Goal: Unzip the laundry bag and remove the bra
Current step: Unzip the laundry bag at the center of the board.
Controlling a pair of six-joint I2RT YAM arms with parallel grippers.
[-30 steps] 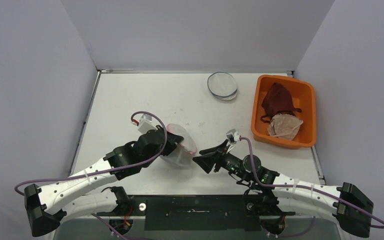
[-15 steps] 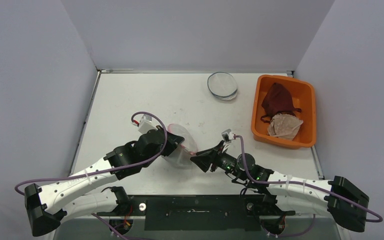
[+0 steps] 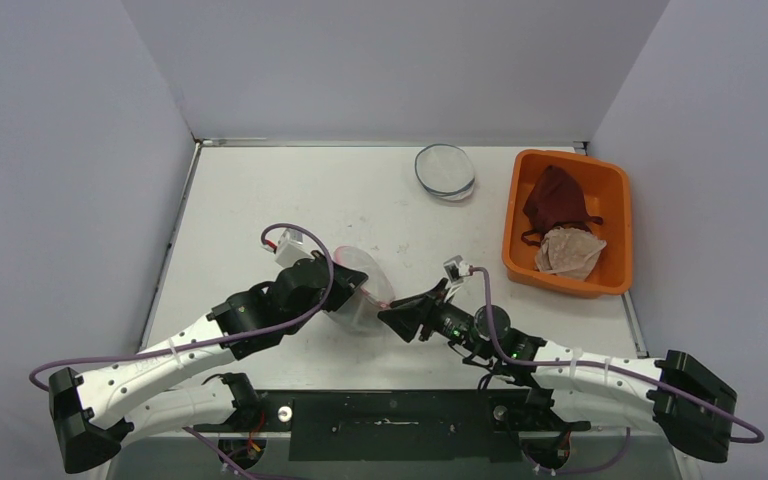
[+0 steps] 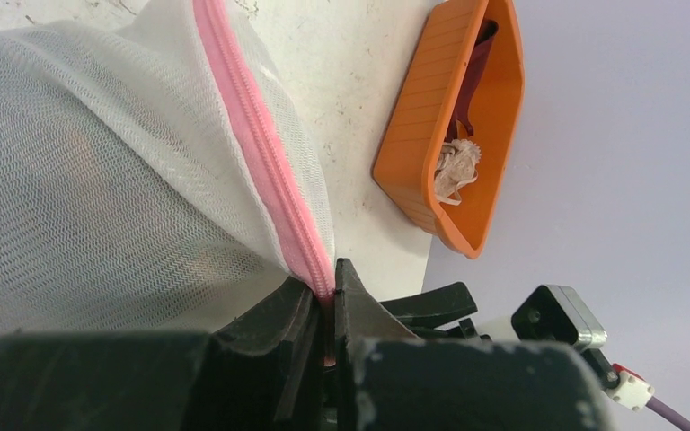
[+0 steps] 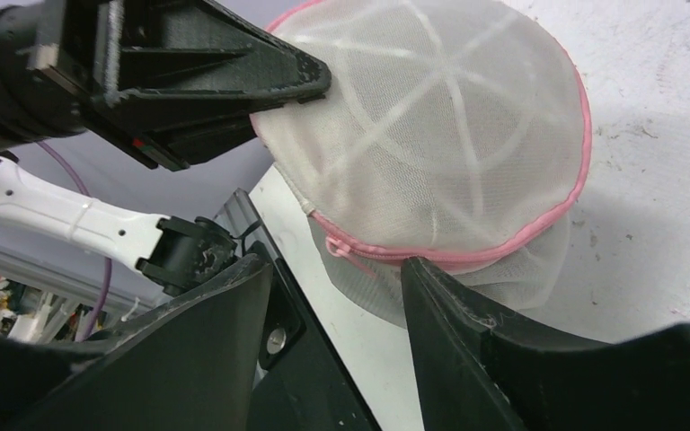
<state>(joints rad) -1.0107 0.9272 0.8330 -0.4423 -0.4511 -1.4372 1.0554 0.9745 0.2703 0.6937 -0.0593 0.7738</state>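
The laundry bag (image 3: 362,292) is a round white mesh pouch with a pink zipper, held up over the table's front middle. My left gripper (image 3: 348,290) is shut on its pink zipper edge (image 4: 269,171), pinched between the fingertips (image 4: 328,296). My right gripper (image 3: 390,316) stands open just right of the bag. In the right wrist view the bag (image 5: 431,135) fills the top. Its pink zipper pull (image 5: 337,249) hangs right in front of that gripper's (image 5: 337,269) spread fingers, and one fingertip (image 5: 413,267) touches the zipper seam. The bra is hidden; the mesh shows nothing clear inside.
An orange bin (image 3: 615,190) sits at the right, holding a dark red garment (image 3: 555,200) and a pale mesh bundle (image 3: 570,250). A flat round mesh disc (image 3: 445,170) lies at the back. Grey walls close in on three sides.
My right gripper has slid left, closer to the bag's front edge. The left gripper and the bag have stayed put.
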